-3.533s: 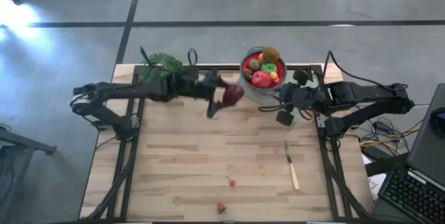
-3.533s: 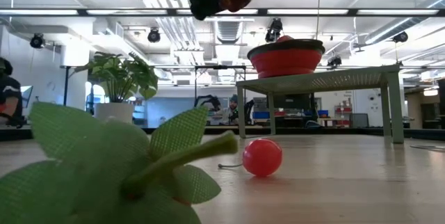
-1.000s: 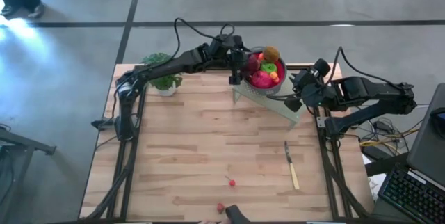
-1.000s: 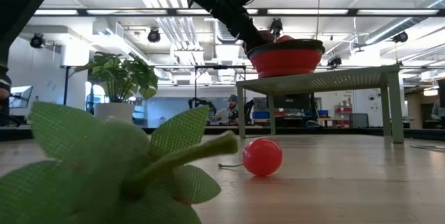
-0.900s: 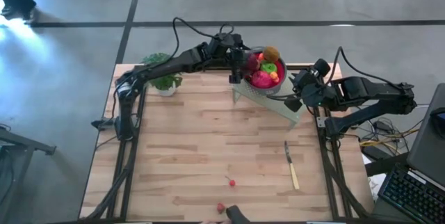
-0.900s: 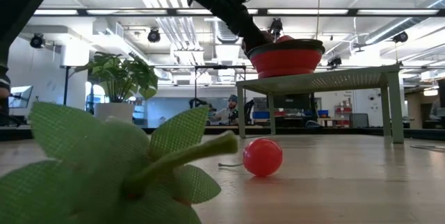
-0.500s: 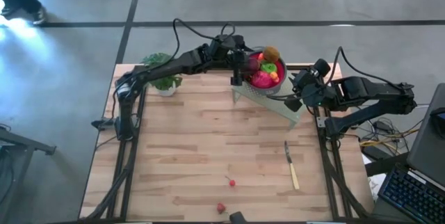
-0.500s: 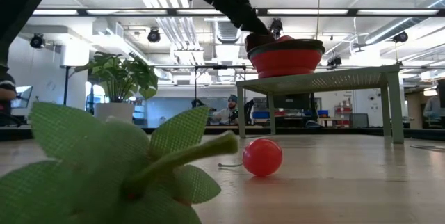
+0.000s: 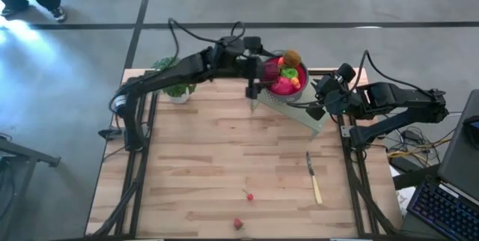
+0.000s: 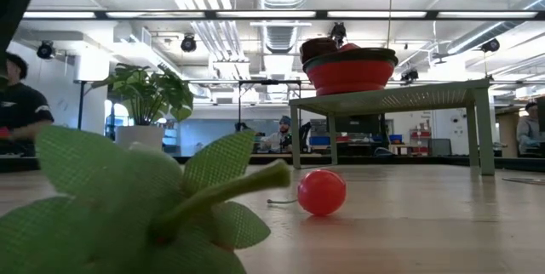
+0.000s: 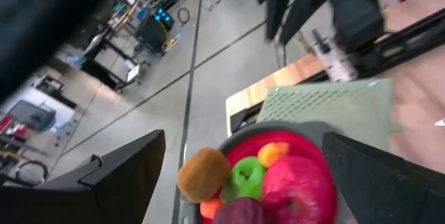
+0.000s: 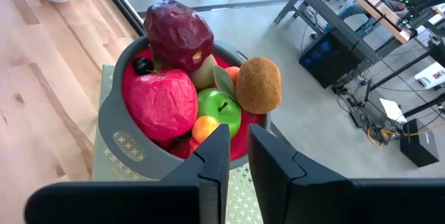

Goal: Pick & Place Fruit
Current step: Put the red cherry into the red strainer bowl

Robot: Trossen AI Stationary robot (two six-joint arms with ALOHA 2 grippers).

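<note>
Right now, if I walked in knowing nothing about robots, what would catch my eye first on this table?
Probably the bowl heaped with bright fruit on a small green stand at the table's far edge, with the left gripper, fingers wide open, right beside it. The right gripper, shut and empty, waits on the bowl's other side. Near the front edge, two tiny strawberries lie stray on the wood, a knife to their right.

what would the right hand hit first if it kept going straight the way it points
Most likely the fruit bowl: the right hand, shut, points at its near rim, with the green apple just beyond. Depth is hard to judge.
</note>
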